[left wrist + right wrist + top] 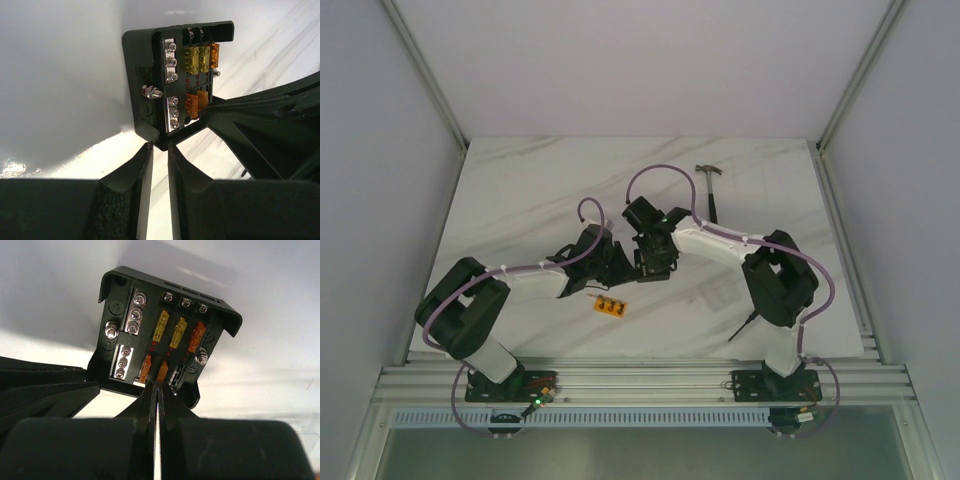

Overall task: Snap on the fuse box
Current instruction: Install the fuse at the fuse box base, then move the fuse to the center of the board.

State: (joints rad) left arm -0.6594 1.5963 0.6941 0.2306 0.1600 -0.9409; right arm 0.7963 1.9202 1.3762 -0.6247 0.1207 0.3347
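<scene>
The fuse box point(155, 332) is at the middle of the table point(520, 200), between both grippers. The left gripper point(160, 147) pinches the box's near corner in narrowly parted jaws. The right gripper point(158, 388), jaws pressed together, has its tips against an orange fuse point(162, 371).

So the table point(520, 190) is a white top with faint grey marble-looking streaks. There's a hammer point(712, 195) lying out near the far right corner, head pointing away from the arm bases. A little orange strip point(610, 305) with dark dots sits closer to the near edge, roughly in the middle. The black fuse box point(165, 335) is held above the white surface around the centre, slotted face up, well apart from the hammer.
</scene>
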